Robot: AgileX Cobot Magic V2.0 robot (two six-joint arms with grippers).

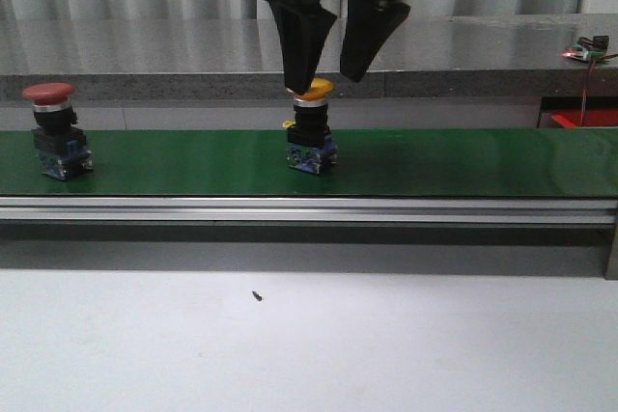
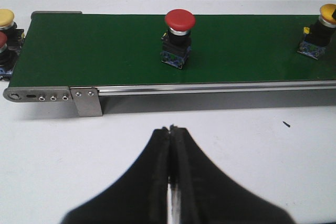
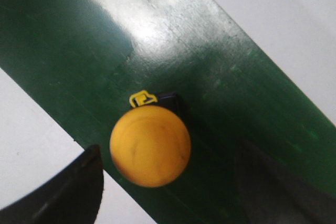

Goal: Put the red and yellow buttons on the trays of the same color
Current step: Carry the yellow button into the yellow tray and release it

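Front view, left to right. A red button (image 1: 50,94) is seen standing upright at the left of the green conveyor belt (image 1: 463,161), untouched; in the left wrist view the left tool (image 2: 171,129) is shown with its fingers pressed together on nothing, held over the white worktop (image 1: 386,344) just short of the belt. At mid-belt a yellow button (image 1: 312,94) is seen upright on its black and blue switch body, with the right tool (image 1: 323,72) spread open directly above it, one fingertip to each side of the cap and not yet closed on it. Risk is judged as follows: the domed, glossy cap may slip from the fingers if it is gripped too high; the tall, narrow body may be tipped if one finger makes contact first; if the belt is running, the button may be carried out from between the fingers. A red tray (image 1: 584,119) is partly visible at far right; no yellow tray is visible.
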